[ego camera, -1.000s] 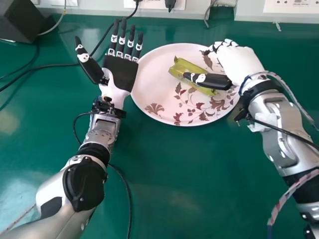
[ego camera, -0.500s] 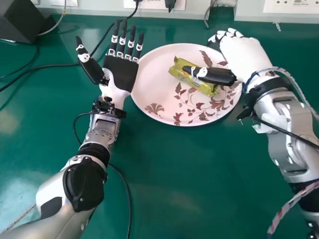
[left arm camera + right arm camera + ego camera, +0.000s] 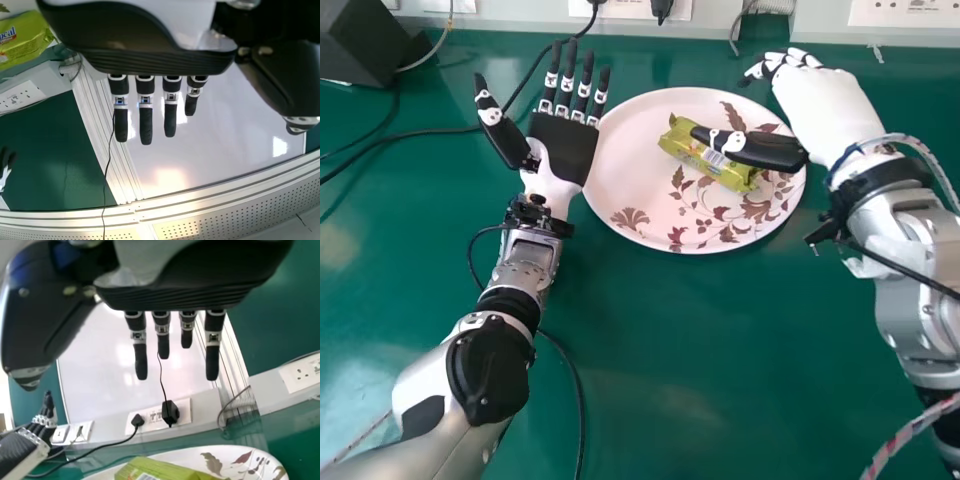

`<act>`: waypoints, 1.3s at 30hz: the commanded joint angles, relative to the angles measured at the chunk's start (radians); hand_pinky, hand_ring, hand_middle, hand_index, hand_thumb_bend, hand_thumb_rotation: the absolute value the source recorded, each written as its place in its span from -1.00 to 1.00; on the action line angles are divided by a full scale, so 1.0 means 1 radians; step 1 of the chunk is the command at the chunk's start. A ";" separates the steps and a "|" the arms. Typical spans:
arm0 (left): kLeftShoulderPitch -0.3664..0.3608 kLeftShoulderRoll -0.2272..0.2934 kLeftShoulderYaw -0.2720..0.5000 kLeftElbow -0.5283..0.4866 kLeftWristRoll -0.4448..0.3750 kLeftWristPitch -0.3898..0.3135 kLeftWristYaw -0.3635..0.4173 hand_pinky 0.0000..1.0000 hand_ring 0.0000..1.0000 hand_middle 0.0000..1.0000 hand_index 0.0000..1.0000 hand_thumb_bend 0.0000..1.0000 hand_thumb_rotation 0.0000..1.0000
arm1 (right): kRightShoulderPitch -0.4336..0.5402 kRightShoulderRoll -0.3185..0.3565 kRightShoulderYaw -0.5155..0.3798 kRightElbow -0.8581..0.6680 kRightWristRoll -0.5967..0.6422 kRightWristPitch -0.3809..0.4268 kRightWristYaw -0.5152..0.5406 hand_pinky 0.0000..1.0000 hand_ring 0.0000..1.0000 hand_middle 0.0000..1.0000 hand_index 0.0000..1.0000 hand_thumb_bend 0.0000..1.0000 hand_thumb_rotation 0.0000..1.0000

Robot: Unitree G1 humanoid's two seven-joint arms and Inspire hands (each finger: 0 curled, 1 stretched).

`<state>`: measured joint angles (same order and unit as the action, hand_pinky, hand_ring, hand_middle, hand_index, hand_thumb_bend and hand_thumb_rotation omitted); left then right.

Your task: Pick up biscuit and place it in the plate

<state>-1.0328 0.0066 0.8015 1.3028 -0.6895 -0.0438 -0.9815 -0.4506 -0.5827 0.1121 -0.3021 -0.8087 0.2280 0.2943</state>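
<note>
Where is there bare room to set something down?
Widest: green table nearer than the plate, between the right arm and the cable by the left arm; also left of that arm. Crowded: the plate's right half, where the right hand overlaps the biscuit pack, and its left rim beside the left hand.

A hand could pass over the smooth green table (image 3: 670,350) on the near side of the round, pale pink floral plate (image 3: 620,175). The black-and-white left hand (image 3: 563,150) obstructs its left rim; the matching right hand (image 3: 828,105), its right; white trunking (image 3: 510,14) its far side.
</note>
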 commanded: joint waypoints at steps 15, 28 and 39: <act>0.055 -0.005 -0.005 0.018 0.007 -0.001 0.010 0.24 0.51 0.68 1.00 0.72 -0.05 | 0.110 0.118 -0.099 -0.104 0.074 -0.072 -0.207 0.27 0.63 0.95 0.56 1.00 -0.71; 0.059 -0.011 -0.006 0.018 0.006 0.006 -0.004 0.20 0.50 0.70 1.00 0.71 -0.11 | 0.215 0.182 -0.174 -0.218 0.140 -0.089 -0.247 0.28 0.63 0.93 0.54 1.00 -0.73; 0.064 -0.013 -0.001 0.017 0.000 0.004 -0.002 0.28 0.53 0.77 1.00 0.73 -0.13 | 0.272 0.209 -0.242 -0.252 0.265 -0.183 -0.285 0.26 0.61 0.92 0.53 1.00 -0.73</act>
<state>-1.0271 0.0035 0.8018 1.3022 -0.6884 -0.0380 -0.9818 -0.1991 -0.3849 -0.1157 -0.5355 -0.5584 0.0631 0.0219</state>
